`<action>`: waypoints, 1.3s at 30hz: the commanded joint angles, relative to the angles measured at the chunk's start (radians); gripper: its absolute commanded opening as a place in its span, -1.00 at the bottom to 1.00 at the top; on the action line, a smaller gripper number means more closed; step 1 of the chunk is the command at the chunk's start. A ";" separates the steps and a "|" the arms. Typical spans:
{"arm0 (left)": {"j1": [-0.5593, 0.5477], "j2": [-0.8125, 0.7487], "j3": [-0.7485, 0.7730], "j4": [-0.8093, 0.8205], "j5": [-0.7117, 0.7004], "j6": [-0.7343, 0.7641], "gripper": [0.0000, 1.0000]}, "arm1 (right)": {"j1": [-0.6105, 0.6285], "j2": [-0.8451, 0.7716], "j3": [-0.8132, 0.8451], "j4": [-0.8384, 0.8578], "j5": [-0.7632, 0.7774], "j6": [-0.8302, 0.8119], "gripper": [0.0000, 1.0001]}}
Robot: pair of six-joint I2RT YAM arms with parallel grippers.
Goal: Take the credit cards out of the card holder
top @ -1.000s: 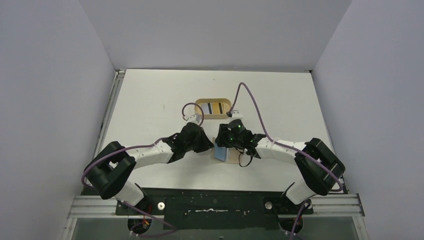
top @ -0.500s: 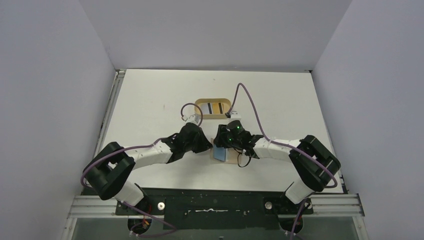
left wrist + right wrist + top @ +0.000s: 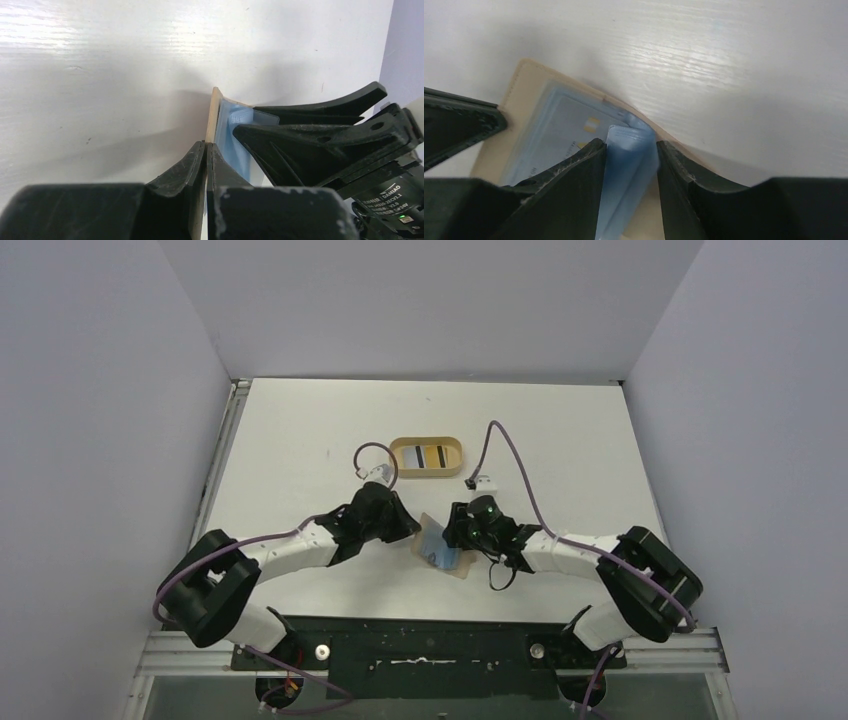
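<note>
The tan card holder (image 3: pixel 459 568) lies tilted between my two grippers near the table's front middle. My left gripper (image 3: pixel 412 533) is shut on the holder's thin tan edge (image 3: pixel 214 112). A light blue card (image 3: pixel 436 546) shows in the open holder. In the right wrist view my right gripper (image 3: pixel 630 144) is closed on a bowed light blue card (image 3: pixel 626 167) that stands up out of the holder (image 3: pixel 521 90). A second pale blue card face (image 3: pixel 559 130) lies flat in the holder. No yellow-orange card shows at the holder.
An oval tan tray (image 3: pixel 455 452) stands behind the grippers and holds flat pieces in white, dark and yellow. The right arm's purple cable (image 3: pixel 500 445) loops beside it. The right gripper's fingers (image 3: pixel 310 130) fill the right of the left wrist view.
The right gripper has drawn toward the near edge and to the right. The holder has turned and tilted between the grippers, with more blue card showing.
</note>
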 commanded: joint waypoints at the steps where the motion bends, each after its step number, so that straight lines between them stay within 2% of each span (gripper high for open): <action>1: 0.021 -0.057 0.009 0.048 -0.036 0.004 -1.00 | -0.009 -0.075 -0.039 -0.117 0.071 -0.040 -0.18; 7: 0.026 -0.062 0.000 0.036 -0.053 -0.001 -1.00 | -0.010 -0.185 -0.034 -0.251 0.169 -0.090 -0.13; 12: 0.025 -0.043 -0.013 0.036 -0.074 -0.015 -1.00 | -0.002 -0.311 0.030 -0.318 0.210 -0.163 0.14; 14: 0.024 -0.025 -0.028 0.040 -0.083 -0.034 -1.00 | 0.008 -0.358 0.046 -0.298 0.187 -0.189 0.18; 17: 0.024 0.008 -0.054 0.058 -0.097 -0.059 -1.00 | 0.007 -0.393 0.044 -0.210 0.065 -0.192 0.19; 21: 0.021 0.061 -0.075 0.085 -0.090 -0.086 -1.00 | -0.007 -0.314 0.040 -0.052 -0.166 -0.102 0.19; 23: 0.021 0.075 -0.083 0.099 -0.086 -0.100 -1.00 | -0.007 -0.249 0.034 0.018 -0.226 -0.052 0.19; 30: 0.021 0.099 -0.097 0.107 -0.084 -0.109 -1.00 | -0.058 -0.033 -0.037 0.244 -0.353 0.078 0.17; 39: 0.022 0.119 -0.123 0.140 -0.080 -0.120 -1.00 | -0.063 0.051 -0.062 0.298 -0.379 0.112 0.15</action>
